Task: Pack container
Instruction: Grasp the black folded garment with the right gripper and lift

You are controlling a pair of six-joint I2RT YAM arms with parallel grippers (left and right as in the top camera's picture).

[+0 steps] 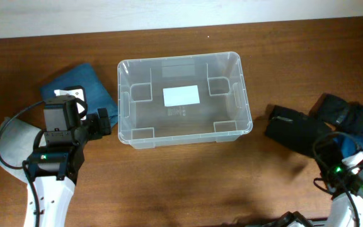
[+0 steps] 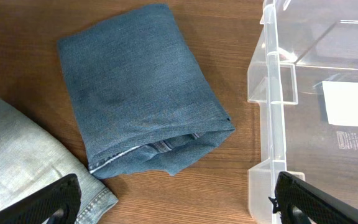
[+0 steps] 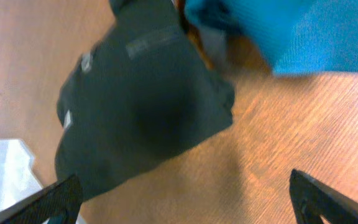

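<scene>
Left wrist, container (image 2: 272,93) right of spread, empty left gripper (image 2: 179,202), right gripper (image 3: 182,199) likewise spread

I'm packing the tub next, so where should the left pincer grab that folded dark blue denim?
Probably the denim at its thick layered end, nearest the left pincer, from above: it lies flat, and pinching there catches every layer.

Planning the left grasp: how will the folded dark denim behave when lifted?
Likely floppy: the denim is soft cloth folded in loose layers, so it may unfold or sag from a pinch. Probably not slippery, given its woven surface. Pushed, it may bunch.
</scene>
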